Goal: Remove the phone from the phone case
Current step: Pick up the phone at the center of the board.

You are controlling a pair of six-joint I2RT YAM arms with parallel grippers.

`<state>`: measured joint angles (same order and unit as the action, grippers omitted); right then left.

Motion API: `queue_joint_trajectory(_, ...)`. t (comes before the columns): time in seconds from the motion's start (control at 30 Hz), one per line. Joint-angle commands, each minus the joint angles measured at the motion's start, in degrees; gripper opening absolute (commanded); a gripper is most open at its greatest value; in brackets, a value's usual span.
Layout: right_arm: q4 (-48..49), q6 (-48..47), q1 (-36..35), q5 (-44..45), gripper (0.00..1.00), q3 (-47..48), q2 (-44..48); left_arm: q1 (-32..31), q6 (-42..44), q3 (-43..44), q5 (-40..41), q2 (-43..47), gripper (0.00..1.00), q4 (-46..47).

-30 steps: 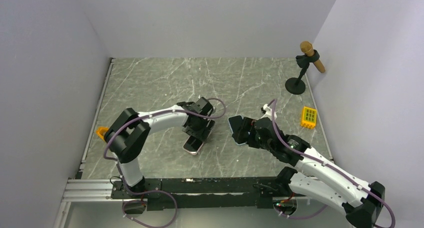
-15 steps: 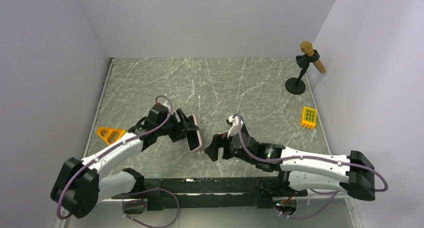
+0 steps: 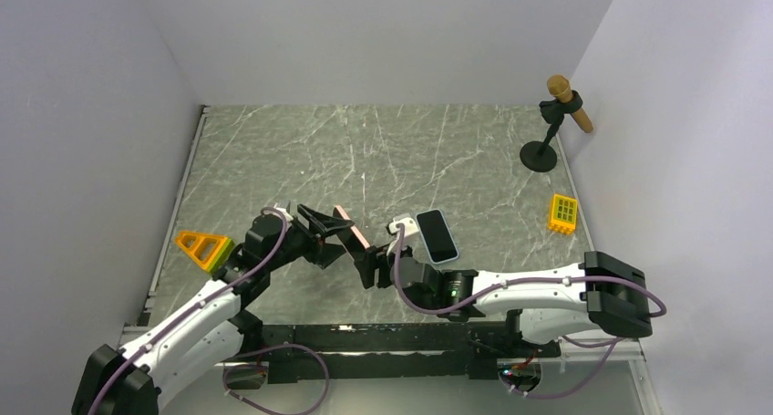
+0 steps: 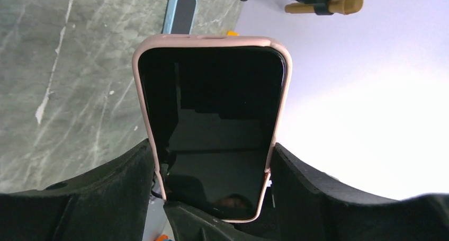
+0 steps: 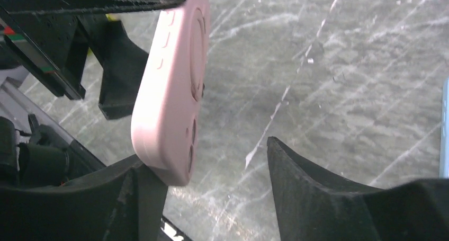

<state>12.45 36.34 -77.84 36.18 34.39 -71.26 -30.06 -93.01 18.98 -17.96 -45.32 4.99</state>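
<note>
A phone in a pink case (image 3: 349, 231) is held off the table, tilted on edge. My left gripper (image 3: 330, 229) is shut on its long sides. In the left wrist view the dark screen (image 4: 212, 119) faces the camera between my left gripper's (image 4: 214, 169) fingers. My right gripper (image 3: 369, 267) is open at the phone's near end. In the right wrist view the pink case back (image 5: 172, 87), with camera holes, rests against the left finger of my right gripper (image 5: 206, 169). The right finger (image 5: 296, 183) stands apart from it.
A second phone in a blue case (image 3: 436, 235) lies flat on the marble table, right of the grippers; it also shows in the left wrist view (image 4: 180, 12). An orange triangle (image 3: 202, 247) lies at the left. A yellow block (image 3: 563, 212) and a microphone stand (image 3: 551, 128) are at the far right.
My left gripper has lifted the pink-cased phone off the table. My right gripper has left the blue phone and moved left to the pink phone's end.
</note>
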Motion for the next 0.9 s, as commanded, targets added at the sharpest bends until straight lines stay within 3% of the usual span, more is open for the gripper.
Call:
queue_joint_trajectory(0.0, 12.23, -5.44, -0.38, 4.16, 0.65, 3.12, -2.79, -0.04, -10.1, 0.18, 1.15, 3.22, 0.0, 0.26)
queue_joint_trajectory(0.1, 13.83, -7.14, -0.38, 2.35, 0.51, 5.46, -5.77, -0.08, -11.46, -0.41, 0.45, 3.82, 0.0, -0.27)
queue_joint_trajectory(0.13, 13.76, -7.51, -0.34, 1.38, 0.4, 6.19, -6.39, -0.06, -11.68, -0.49, 0.25, 3.95, 0.0, -0.33)
queue_joint_trajectory(0.2, 13.68, -7.27, -0.31, 0.19, 0.07, 6.16, -6.28, 0.06, -11.39, -0.64, -0.18, 4.29, 0.0, -0.21)
queue_joint_trajectory(0.23, 13.24, -6.31, -0.37, 0.54, 0.0, 5.49, -5.49, 0.2, -10.47, -0.35, -0.53, 4.47, 0.15, -1.0)
queue_joint_trajectory(0.27, 12.46, -5.37, -0.3, 0.63, 0.0, 4.72, -4.41, 0.4, -8.78, 0.44, -0.72, 4.62, 0.41, -3.03)
queue_joint_trajectory(0.3, 11.66, -5.17, -0.2, 0.92, 0.0, 3.7, -2.97, 0.53, -6.04, 1.66, -0.67, 4.63, 0.86, -6.35)
queue_joint_trajectory(0.33, 10.11, -4.97, -0.02, 1.25, 0.0, 2.99, -1.42, 0.75, -2.74, 3.56, -0.37, 4.55, 0.98, -10.78)
queue_joint_trajectory(0.43, -3.1, -1.64, 3.42, -1.83, 0.0, 3.36, 4.15, 1.09, 9.3, 9.66, 3.82, 4.11, 0.99, -23.88)
queue_joint_trajectory(0.6, -26.01, -1.36, 20.39, -27.43, 0.0, 7.64, 10.4, 1.15, 32.69, 18.88, 14.8, 3.53, 0.99, -34.67)
queue_joint_trajectory(0.77, -42.12, -7.66, 32.89, -54.81, 0.0, 15.08, 9.08, 1.23, 57.49, 25.79, 5.02, -1.37, 0.99, -31.82)
queue_joint_trajectory(0.87, -40.94, -11.08, 35.8, -68.06, 0.0, 15.87, 6.51, 1.16, 67.42, 29.96, -5.49, -7.4, 0.99, -32.46)
